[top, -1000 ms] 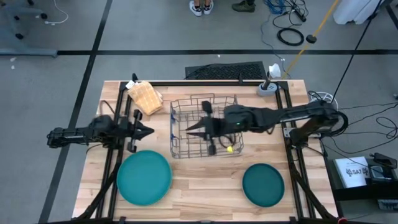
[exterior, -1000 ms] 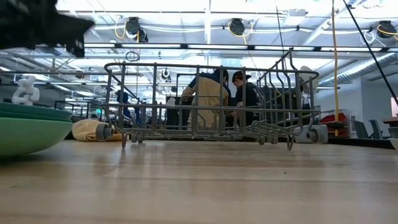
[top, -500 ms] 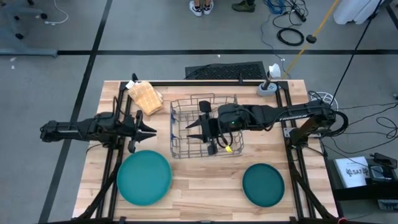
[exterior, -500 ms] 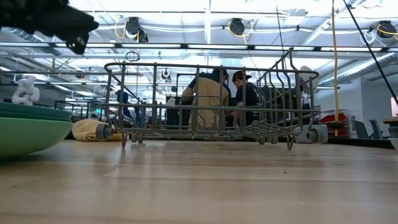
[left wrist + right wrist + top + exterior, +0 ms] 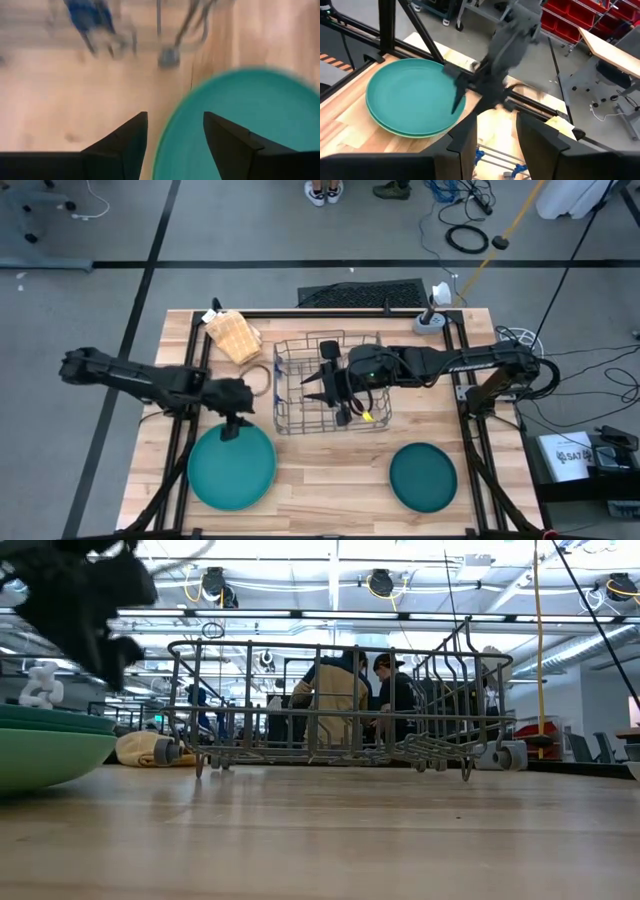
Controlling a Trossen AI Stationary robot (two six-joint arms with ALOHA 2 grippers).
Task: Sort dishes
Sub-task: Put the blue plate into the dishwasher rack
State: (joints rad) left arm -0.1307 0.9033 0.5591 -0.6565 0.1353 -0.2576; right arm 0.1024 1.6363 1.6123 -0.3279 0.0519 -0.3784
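Observation:
A stack of large plates, teal on light green point(image 5: 232, 470) point(image 5: 410, 95), lies flat at the table's near left. Its rim shows at the left of the low view point(image 5: 50, 750). A smaller, darker teal plate point(image 5: 423, 477) lies flat at the near right. My left gripper point(image 5: 230, 430) point(image 5: 175, 116) is tipped downward over the far rim of the large teal plate point(image 5: 240, 120). It is open and nothing is between its fingers. My right gripper point(image 5: 310, 388) point(image 5: 496, 120) hangs open over the grey wire rack point(image 5: 330, 385), holding nothing.
The wire rack stands at the table's middle, resting on small wheels point(image 5: 165, 750). A tan waffle-textured lump point(image 5: 232, 335) lies at the far left corner. Bare wood shows between the two plates. Dark frame bars run along the table's sides. People sit in the room beyond point(image 5: 350, 690).
My left gripper has swung from pointing level toward the rack to tipping steeply down. It has moved toward the near edge and now stands over the far rim of the large teal plate. The plates and the rack have kept still.

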